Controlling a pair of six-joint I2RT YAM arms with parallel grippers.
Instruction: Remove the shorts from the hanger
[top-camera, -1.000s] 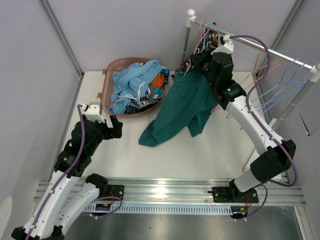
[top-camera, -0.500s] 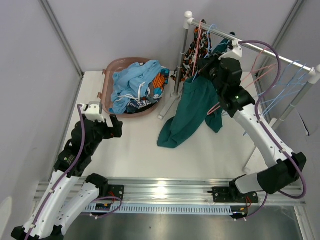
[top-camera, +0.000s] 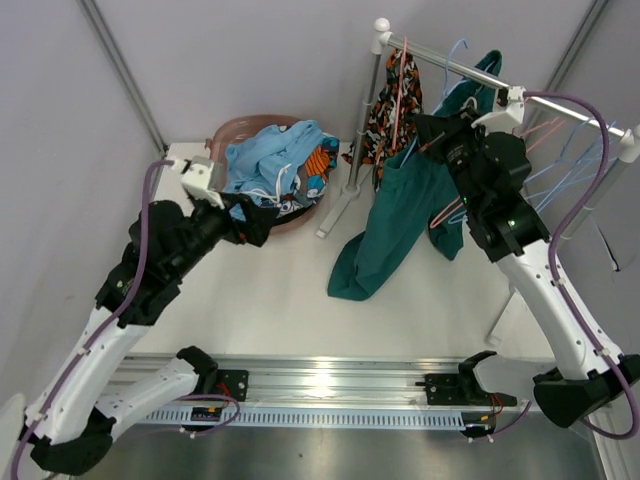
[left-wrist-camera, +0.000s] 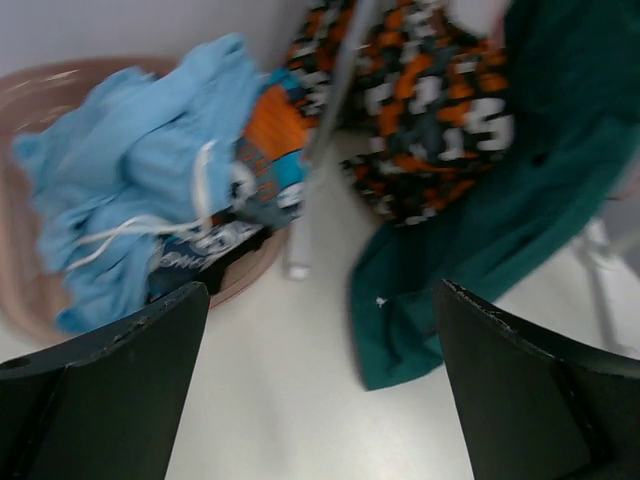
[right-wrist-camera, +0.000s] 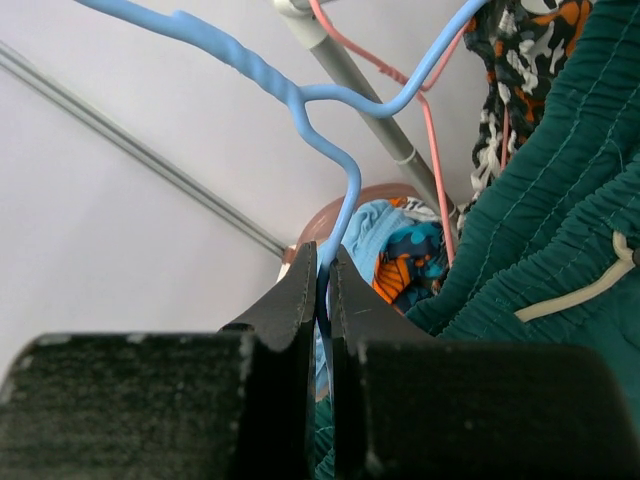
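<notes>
My right gripper (top-camera: 432, 135) is shut on the wire of a blue hanger (right-wrist-camera: 300, 95) that carries the teal green shorts (top-camera: 400, 215). They hang from it, and their lower end lies on the table; they also show in the left wrist view (left-wrist-camera: 470, 250) and the right wrist view (right-wrist-camera: 560, 200). The camouflage shorts (top-camera: 393, 110) hang on a pink hanger (right-wrist-camera: 430, 110) at the rail's left end. Light blue shorts (top-camera: 270, 160) and patterned shorts (top-camera: 318, 165) lie in the basket (top-camera: 225, 135). My left gripper (top-camera: 255, 222) is open and empty by the basket's front, its view (left-wrist-camera: 320, 400) facing the teal shorts.
The rack's upright post (top-camera: 365, 110) and its foot stand between the basket and the teal shorts. The rail (top-camera: 560, 105) runs to the right with several empty pink and blue hangers (top-camera: 570, 160). Walls close in at the left and back.
My right gripper has carried the hanger and teal shorts to the right and upward, away from the basket. My left arm has reached forward and right to the basket's front edge.
</notes>
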